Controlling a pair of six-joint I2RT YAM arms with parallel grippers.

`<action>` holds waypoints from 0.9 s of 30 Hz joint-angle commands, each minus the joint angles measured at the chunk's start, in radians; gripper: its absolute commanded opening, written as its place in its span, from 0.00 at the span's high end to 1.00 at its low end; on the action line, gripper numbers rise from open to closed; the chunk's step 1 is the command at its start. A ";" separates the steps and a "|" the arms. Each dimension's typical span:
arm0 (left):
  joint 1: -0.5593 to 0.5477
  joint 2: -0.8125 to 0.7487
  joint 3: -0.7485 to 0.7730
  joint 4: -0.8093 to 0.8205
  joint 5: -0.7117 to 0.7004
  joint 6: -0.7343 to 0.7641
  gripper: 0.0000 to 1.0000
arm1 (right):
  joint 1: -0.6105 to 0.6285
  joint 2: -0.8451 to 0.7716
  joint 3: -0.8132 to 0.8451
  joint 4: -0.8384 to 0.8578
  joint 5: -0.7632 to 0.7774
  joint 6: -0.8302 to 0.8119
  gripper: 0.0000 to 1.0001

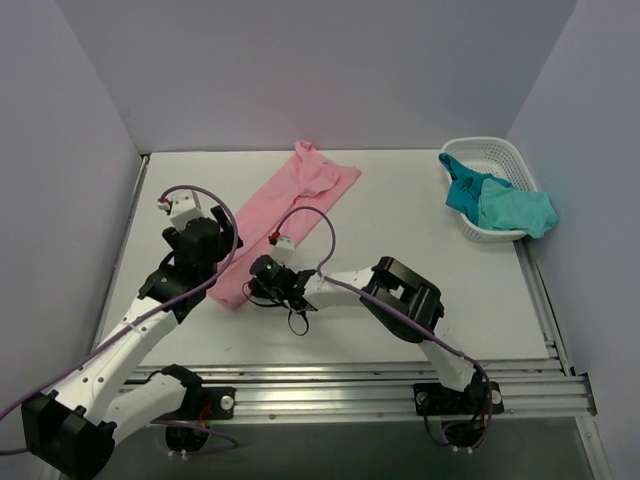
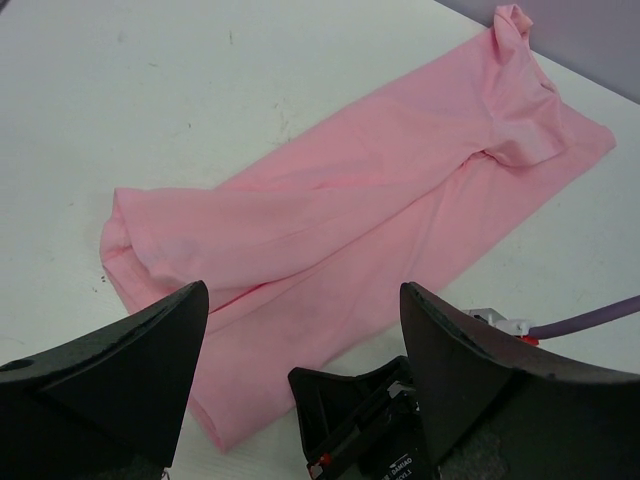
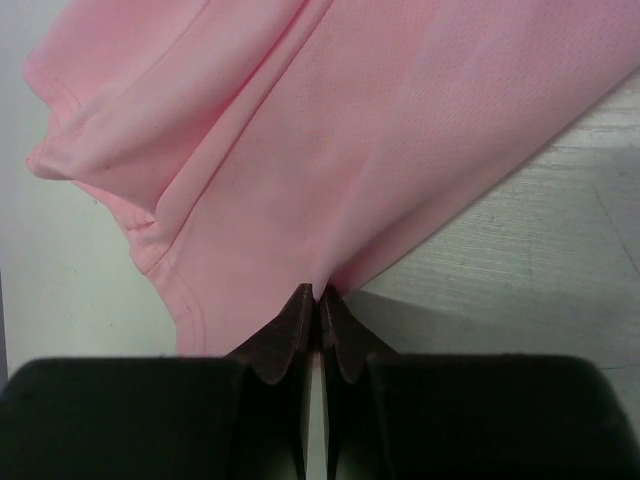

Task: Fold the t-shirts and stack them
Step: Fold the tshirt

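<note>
Pinching the pink t-shirt (image 3: 350,130) at its near right edge with the right gripper (image 3: 317,300), fingertips pressing tight together and a thin fold of fabric drawing in between them. Hovering the left gripper (image 2: 300,300) just beside it, over the near left end of the same shirt, fingers (image 2: 150,360) standing wide apart and gripping nothing.

Seeing the pink t-shirt (image 1: 290,215) lying as a long, narrow folded strip on the white table (image 1: 420,240), running diagonally from near left, by the right gripper (image 1: 252,288) and left gripper (image 1: 205,262), up to far centre, with the collar end lying farthest away and slightly bunching.

Finding the teal t-shirt (image 1: 463,192) and the turquoise t-shirt (image 1: 518,210) crumpling together in the white lattice basket (image 1: 500,148) at the far right, well apart from the pink one, turquoise cloth hanging over the basket's near right rim.
</note>
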 commanded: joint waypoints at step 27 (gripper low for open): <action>-0.287 0.035 -0.272 0.048 0.120 -0.260 0.16 | -0.178 -0.719 -0.679 -0.340 0.316 0.023 0.80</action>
